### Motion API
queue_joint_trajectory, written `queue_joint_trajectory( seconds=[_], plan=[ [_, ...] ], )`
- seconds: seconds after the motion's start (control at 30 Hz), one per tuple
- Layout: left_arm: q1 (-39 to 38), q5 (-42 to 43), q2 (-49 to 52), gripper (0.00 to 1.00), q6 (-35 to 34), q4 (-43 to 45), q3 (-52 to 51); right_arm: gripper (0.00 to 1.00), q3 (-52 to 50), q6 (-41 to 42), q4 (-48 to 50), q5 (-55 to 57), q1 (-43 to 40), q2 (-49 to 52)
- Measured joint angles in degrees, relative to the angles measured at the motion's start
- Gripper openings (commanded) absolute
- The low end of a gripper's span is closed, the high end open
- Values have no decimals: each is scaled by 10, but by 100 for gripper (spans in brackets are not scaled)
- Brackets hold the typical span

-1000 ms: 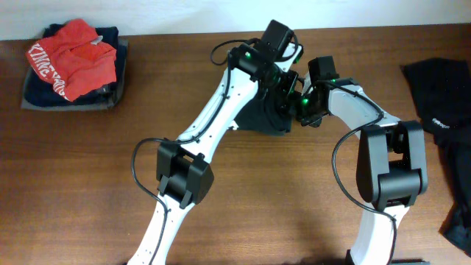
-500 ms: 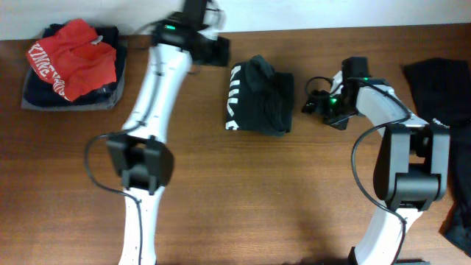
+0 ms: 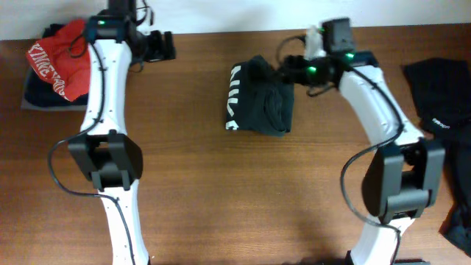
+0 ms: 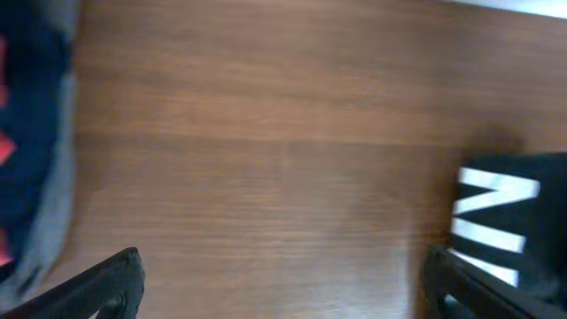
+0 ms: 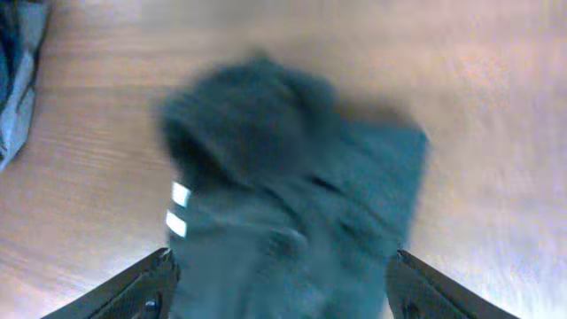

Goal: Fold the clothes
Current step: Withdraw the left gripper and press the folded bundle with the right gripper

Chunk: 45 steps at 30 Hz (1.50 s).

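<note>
Brown wooden bench (image 3: 191,184) fills the overhead view. A folded black T-shirt with white lettering (image 3: 259,110) lies near the bench centre, a little toward 12 o'clock. The right gripper (image 3: 283,71) hangs over the shirt's 1 o'clock corner with its jaws spread apart; its blurred wrist view shows the dark cloth between and below the fingers. The left gripper (image 3: 163,46) is at 11 o'clock over bare wood, jaws wide apart and empty. A pile of red, navy and grey folded clothes (image 3: 59,62) sits at 10 o'clock. Loose black clothes (image 3: 441,96) lie at the 3 o'clock edge.
</note>
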Motion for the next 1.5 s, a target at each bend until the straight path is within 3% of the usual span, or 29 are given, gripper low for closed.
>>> queue_joint_trajectory(
  seconds=[0.23, 0.6, 1.3, 1.5],
  plan=[
    [26, 0, 0, 99, 0, -30, 0, 80, 17, -28, 15, 102, 101, -1],
    [21, 0, 3, 99, 0, -45, 0, 79, 17, -25, 43, 187, 158, 56],
    [21, 0, 34, 99, 0, -53, 0, 74, 17, -21, 99, 246, 172, 125],
    [21, 0, 34, 99, 0, -53, 0, 57, 17, -21, 114, 277, 172, 134]
  ],
)
